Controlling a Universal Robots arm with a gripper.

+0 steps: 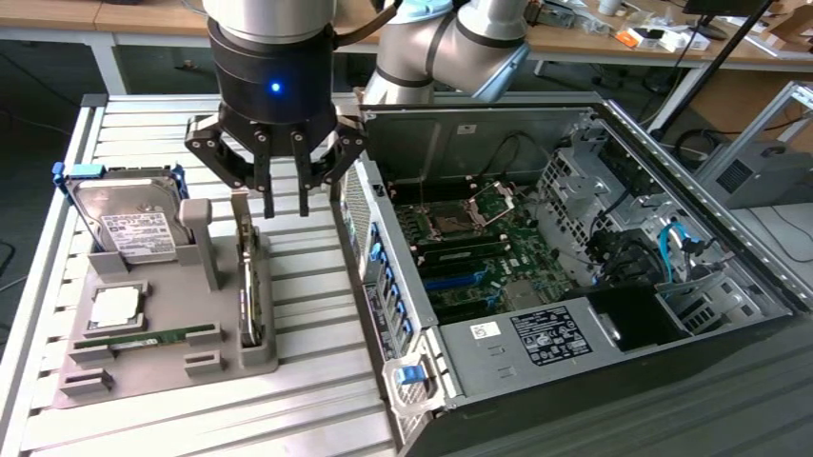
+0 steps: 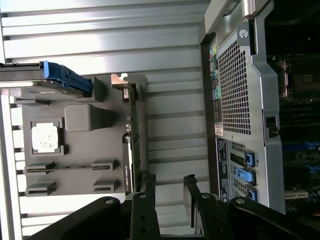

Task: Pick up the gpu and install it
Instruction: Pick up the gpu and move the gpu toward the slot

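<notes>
The claw (image 1: 287, 211) (image 2: 170, 182) hangs open and empty, just beside the computer case (image 1: 381, 276) (image 2: 240, 90). Below it, the graphics card (image 1: 247, 276) (image 2: 132, 145) stands on edge in a grey tray (image 1: 140, 367) alongside that case.

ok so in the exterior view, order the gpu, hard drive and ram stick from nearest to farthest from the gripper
1. gpu, on edge in the holder, just below the gripper.
2. hard drive, propped up at the exterior view's left.
3. ram stick, on edge in the holder's front part.
</notes>
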